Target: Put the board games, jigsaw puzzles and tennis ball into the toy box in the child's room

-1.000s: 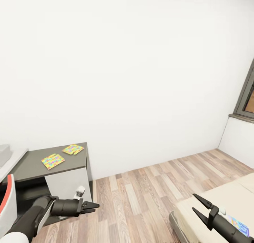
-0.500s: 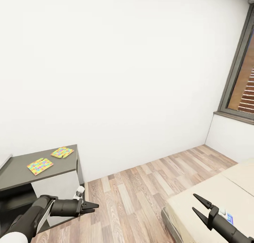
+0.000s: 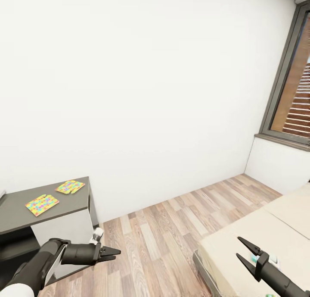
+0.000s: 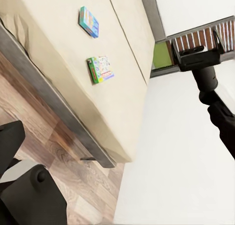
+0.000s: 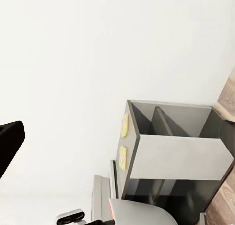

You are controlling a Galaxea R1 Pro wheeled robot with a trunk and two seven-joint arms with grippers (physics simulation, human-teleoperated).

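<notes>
Colourful: two jigsaw puzzles (image 3: 41,204) on table (image 3: 17,217), two board games (image 4: 100,69) on bed (image 4: 58,68).

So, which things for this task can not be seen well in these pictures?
- Toy box and tennis ball: the head view's left edge cuts off the table beyond the two jigsaw puzzles.
- Board games: too small in the left wrist view to read; the right claw covers them in the head view.
- Third board game: cannot be located.

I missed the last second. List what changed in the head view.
The camera swung right: the table with the two jigsaw puzzles slid left, and more window and bed came in. Both grippers stayed open; nothing was grasped.
</notes>
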